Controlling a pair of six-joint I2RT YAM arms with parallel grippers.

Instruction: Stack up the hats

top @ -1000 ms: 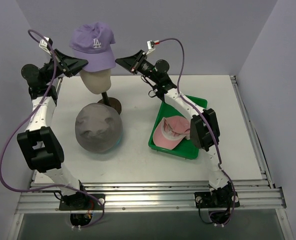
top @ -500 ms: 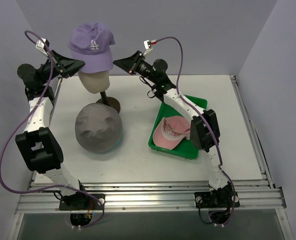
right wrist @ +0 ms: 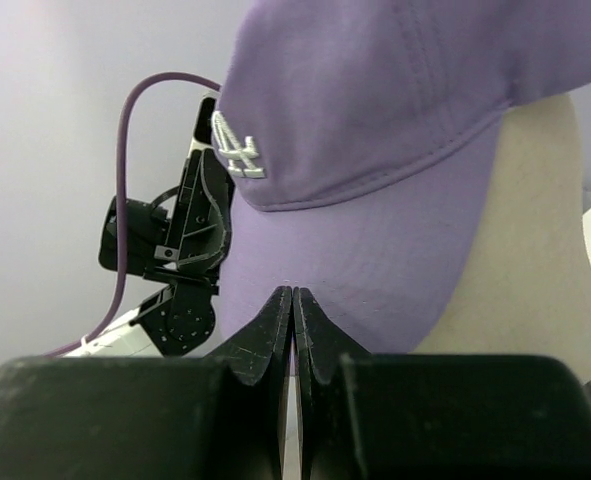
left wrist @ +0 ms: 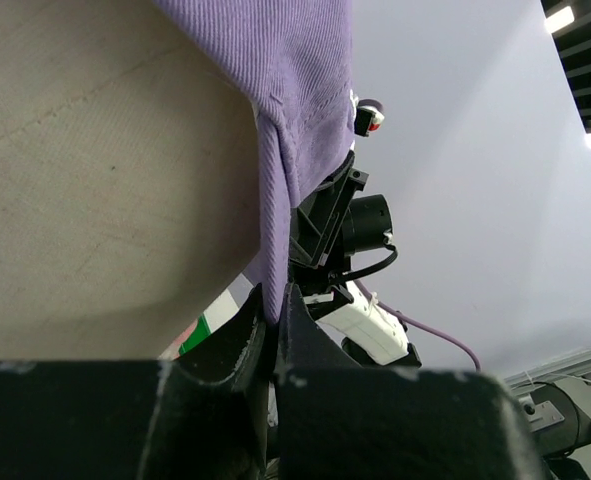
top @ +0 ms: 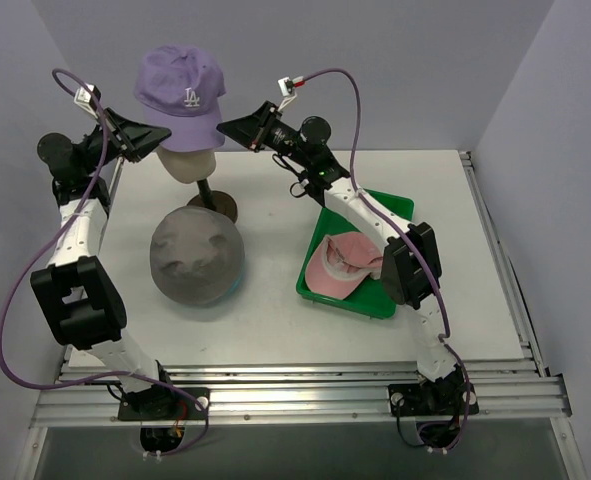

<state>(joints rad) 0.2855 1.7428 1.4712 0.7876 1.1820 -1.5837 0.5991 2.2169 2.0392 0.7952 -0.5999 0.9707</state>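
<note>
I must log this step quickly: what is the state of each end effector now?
Left end effector: closed on the edge of the lilac cap.
Right end effector: closed, tips at the brim of that cap; a grip cannot be told.

2 white arms, black joints, purple cables.

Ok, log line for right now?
left gripper: shut on lilac cap edge | right gripper: shut on cap brim | lilac cap: over mannequin head | grey hat: on table | pink cap: in green tray
</note>
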